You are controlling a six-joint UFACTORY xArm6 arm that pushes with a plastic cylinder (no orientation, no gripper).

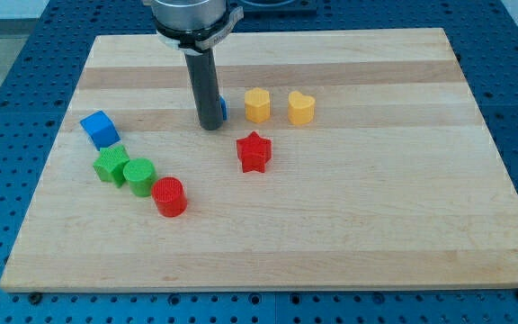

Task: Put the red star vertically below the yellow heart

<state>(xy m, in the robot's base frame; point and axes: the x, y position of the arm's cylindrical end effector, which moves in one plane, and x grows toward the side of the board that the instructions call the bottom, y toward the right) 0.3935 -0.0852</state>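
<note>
The red star (254, 152) lies near the board's middle. The yellow heart (301, 107) lies above it and to its right. A yellow hexagon (257, 104) sits just left of the heart. My tip (210, 125) stands up and to the left of the red star, apart from it. A blue block (223, 109) is mostly hidden behind the rod, only its right edge showing.
At the view's left lie a blue cube (100, 129), a green star (111, 166), a green cylinder (139, 175) and a red cylinder (169, 197), close together. The wooden board (376, 225) rests on a blue perforated table.
</note>
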